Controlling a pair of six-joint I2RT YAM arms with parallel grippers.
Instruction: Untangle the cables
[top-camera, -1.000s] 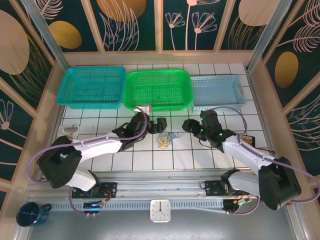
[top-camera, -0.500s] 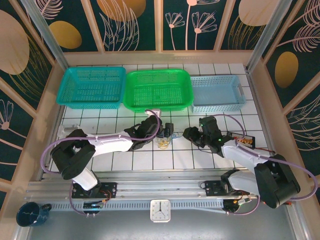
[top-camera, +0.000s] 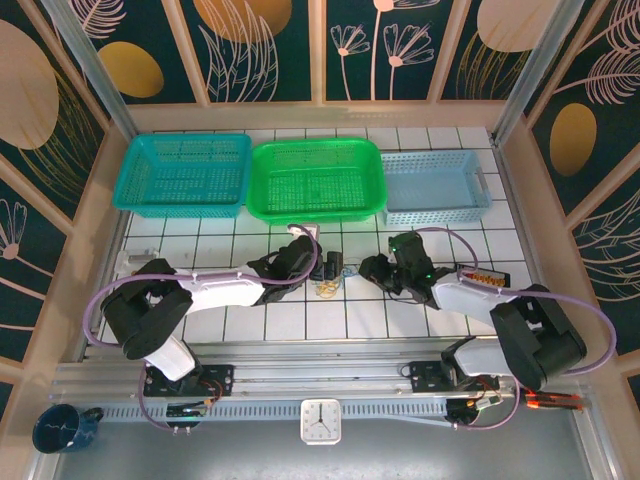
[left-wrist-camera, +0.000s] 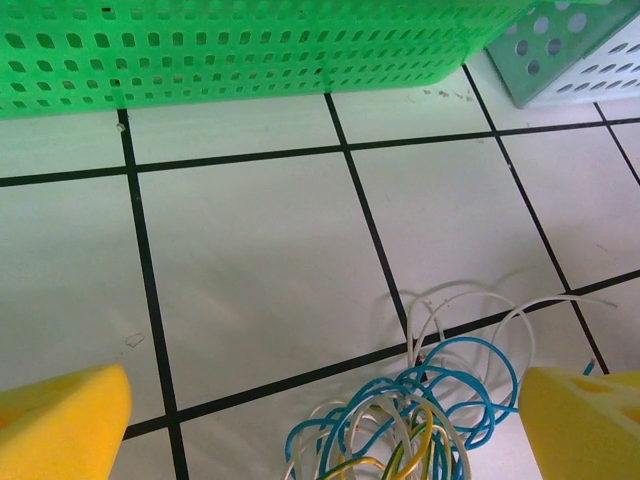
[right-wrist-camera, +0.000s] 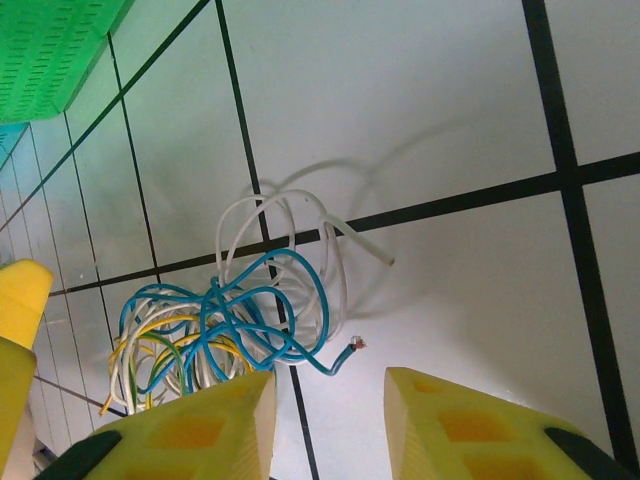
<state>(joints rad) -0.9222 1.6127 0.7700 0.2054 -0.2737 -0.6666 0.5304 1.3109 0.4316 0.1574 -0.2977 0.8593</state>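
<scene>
The cables (right-wrist-camera: 230, 330) — a light, limp knot of thin wires on the tiled table (right-wrist-camera: 400, 90) — lay between the left gripper (left-wrist-camera: 320, 425), jaws wide, and right gripper (right-wrist-camera: 330, 430), jaws narrowly apart, empty; the loose blue end (right-wrist-camera: 345, 348) looked easiest to pinch.

I count one tangle of cables (top-camera: 328, 288) between left fingers (left-wrist-camera: 60, 425) and right fingers (right-wrist-camera: 190, 435); three strand colours: white, blue, yellow. Three baskets beyond the fingers: one teal basket (top-camera: 180, 138), one green basket (top-camera: 318, 144), one pale blue basket (top-camera: 435, 156). One clock (top-camera: 320, 421), one mug (top-camera: 58, 428).
</scene>
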